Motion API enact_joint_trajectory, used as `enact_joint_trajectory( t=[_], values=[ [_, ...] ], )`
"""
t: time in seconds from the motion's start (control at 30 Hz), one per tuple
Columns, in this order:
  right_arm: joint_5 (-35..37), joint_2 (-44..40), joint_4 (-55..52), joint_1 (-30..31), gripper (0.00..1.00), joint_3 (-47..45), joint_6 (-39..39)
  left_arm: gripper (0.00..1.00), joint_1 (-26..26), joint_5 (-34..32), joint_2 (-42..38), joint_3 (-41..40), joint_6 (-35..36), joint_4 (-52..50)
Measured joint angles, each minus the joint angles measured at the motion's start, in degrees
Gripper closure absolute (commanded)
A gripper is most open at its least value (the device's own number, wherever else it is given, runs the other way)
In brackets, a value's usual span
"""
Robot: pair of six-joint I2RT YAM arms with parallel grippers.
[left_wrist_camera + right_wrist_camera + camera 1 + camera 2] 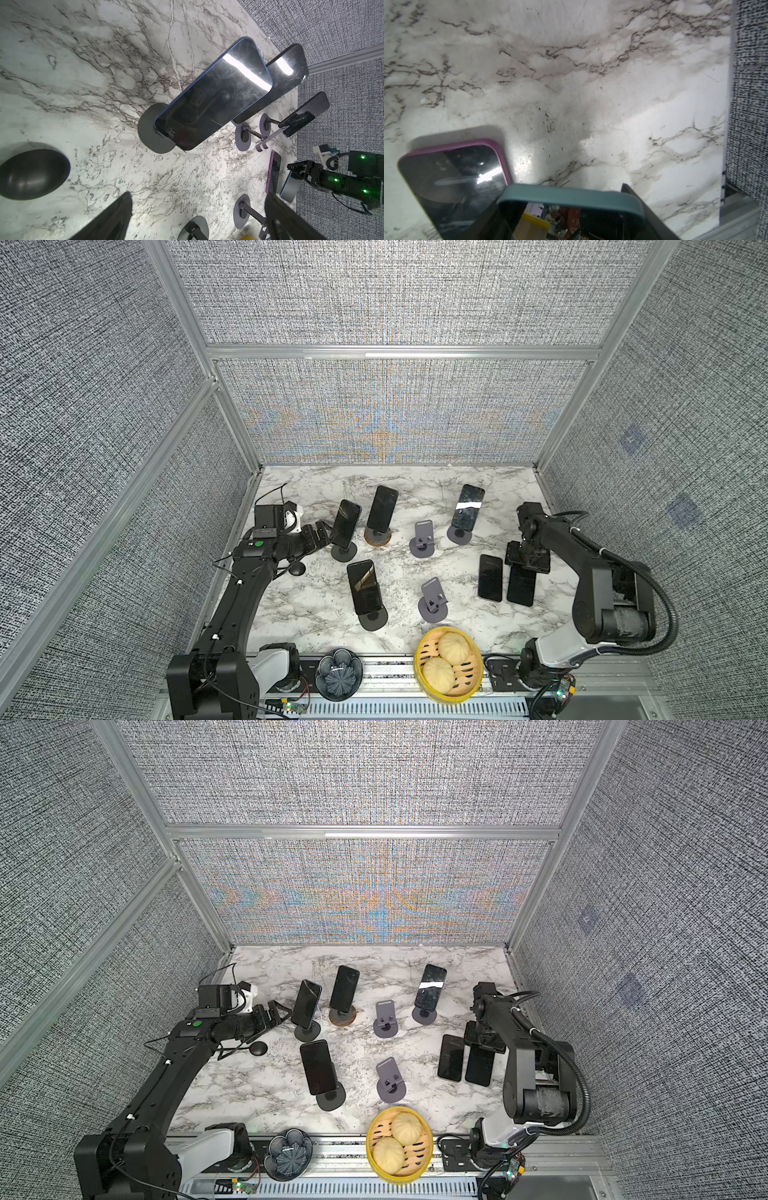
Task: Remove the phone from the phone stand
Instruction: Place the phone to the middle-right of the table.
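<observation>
**Top views.** My left gripper (322, 536) has its jaws wide apart and nothing between them. It sits just beside the upright phone (345, 524), which leans on its stand (344, 552) at the left rear of the table (291, 614). That phone lies straight ahead of my fingertips, toward the table's middle. Its long axis rises steeply and tips back toward the rear. My left arm is plainly the nearer one. A second upright phone (382, 509) stands close behind, so room is tight on that side. My right gripper (527, 562) is well apart, over a teal-cased phone (521, 587) beside a flat pink-cased phone (490, 577).

**Left wrist view.** The upright phone (214, 93) fills the centre, screen toward me, ahead of my two spread fingers (116, 216). Bare table lies open along one of its long edges. A black dome (33, 174) rests near my wrist.

**Right wrist view.** The teal-cased phone (571, 197) sits between my right jaws, apparently clamped, though the contact is partly hidden. The pink-cased phone (452, 182) is just beside it. Open table runs beyond to the side wall (749, 104).
</observation>
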Motion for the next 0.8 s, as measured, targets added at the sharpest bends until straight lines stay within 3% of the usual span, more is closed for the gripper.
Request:
enact_joint_trajectory(
  t=[0.8],
  values=[
    [-8.7, 9.7, 1.3, 3.5, 0.33, 4.4, -1.3, 0.00, 0.0, -0.7, -2.1, -0.2, 0.3, 0.2]
  ],
)
